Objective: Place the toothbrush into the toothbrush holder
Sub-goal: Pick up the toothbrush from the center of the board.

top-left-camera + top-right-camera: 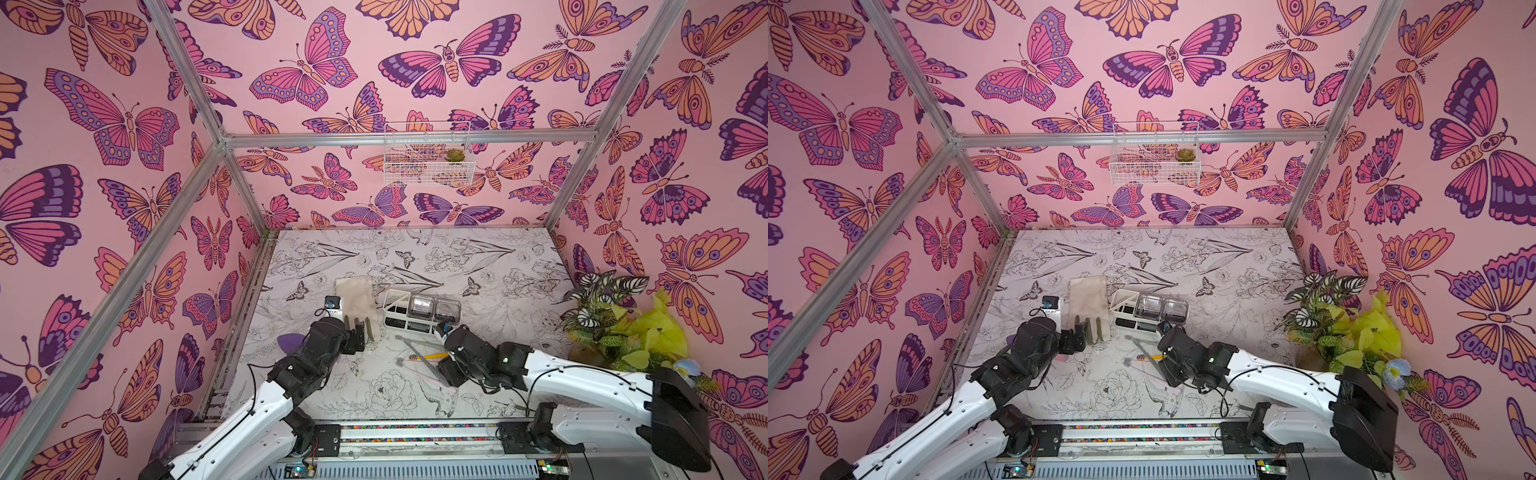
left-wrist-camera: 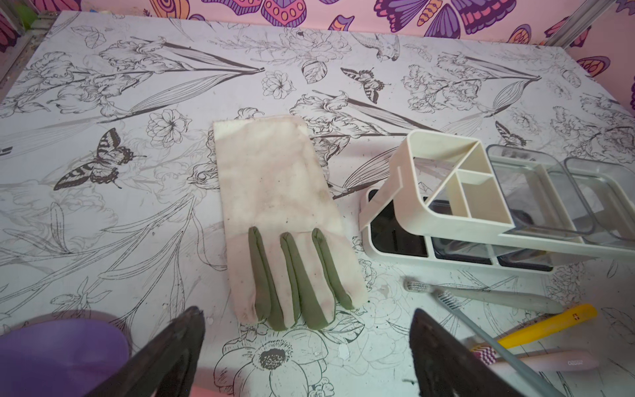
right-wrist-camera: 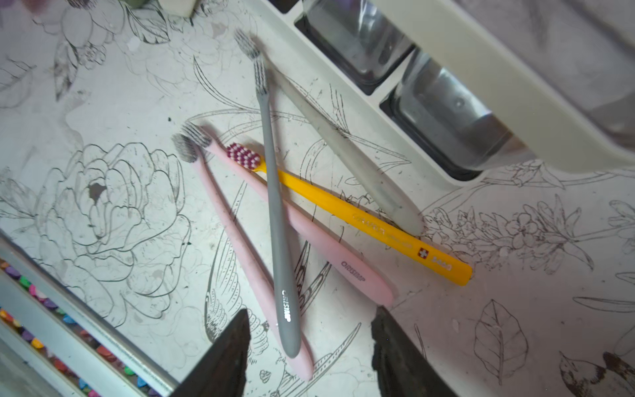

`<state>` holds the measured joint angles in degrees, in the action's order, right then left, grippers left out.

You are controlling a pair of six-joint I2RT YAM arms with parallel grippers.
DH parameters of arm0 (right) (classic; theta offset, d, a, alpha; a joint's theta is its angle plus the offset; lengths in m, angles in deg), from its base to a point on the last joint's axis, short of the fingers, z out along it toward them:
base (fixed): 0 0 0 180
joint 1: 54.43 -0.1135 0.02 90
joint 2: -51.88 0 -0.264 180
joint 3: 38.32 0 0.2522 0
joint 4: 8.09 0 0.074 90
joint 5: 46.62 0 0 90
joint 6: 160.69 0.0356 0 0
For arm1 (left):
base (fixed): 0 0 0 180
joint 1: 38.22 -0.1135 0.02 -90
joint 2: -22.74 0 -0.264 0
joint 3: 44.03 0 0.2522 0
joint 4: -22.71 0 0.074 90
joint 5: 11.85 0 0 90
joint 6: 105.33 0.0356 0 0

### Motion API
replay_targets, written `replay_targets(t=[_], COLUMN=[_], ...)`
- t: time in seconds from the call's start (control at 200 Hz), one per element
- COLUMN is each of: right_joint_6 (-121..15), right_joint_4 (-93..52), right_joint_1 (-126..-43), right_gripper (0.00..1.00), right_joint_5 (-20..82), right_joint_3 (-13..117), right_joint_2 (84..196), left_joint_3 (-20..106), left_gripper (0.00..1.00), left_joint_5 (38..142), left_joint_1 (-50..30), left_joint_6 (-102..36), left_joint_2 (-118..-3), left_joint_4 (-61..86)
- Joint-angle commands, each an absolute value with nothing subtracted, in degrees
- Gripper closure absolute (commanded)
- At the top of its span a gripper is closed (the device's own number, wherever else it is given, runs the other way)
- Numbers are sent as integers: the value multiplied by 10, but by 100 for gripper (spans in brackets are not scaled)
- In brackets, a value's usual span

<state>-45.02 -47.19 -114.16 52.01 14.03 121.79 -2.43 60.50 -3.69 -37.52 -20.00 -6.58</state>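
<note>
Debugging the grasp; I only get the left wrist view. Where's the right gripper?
Observer: The right gripper hangs open, jaws straddling the handle end of the dark grey plastic toothbrush, not closed on it.
Operator: How many brushes in the pile?
Observer: Five: that one, a pale grey toothbrush, a yellow toothbrush, a pink toothbrush and a second pink toothbrush.
Operator: Anything beside that arm?
Observer: A leafy potted plant at the table's right edge.
</note>
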Motion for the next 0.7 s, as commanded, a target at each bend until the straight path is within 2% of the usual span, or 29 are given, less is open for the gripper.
replay_targets(t=[0.0, 0.461, 0.696], right_joint_6=[-450, -437, -436], right_joint_4=[-463, -400, -379], right_joint_1=[-1168, -1181, -1182], right_gripper=[54, 56, 66], right_joint_5=[558, 522, 536], right_joint_3=[163, 177, 166], right_joint_2=[1248, 1340, 1350], left_joint_3=[-21, -9, -14], left_gripper=[7, 7, 7], left_joint_5=[588, 584, 578], left_joint_1=[-35, -34, -35], left_joint_6=[-394, -407, -410], left_joint_2=[-190, -227, -229], left_joint_4=[-94, -100, -102])
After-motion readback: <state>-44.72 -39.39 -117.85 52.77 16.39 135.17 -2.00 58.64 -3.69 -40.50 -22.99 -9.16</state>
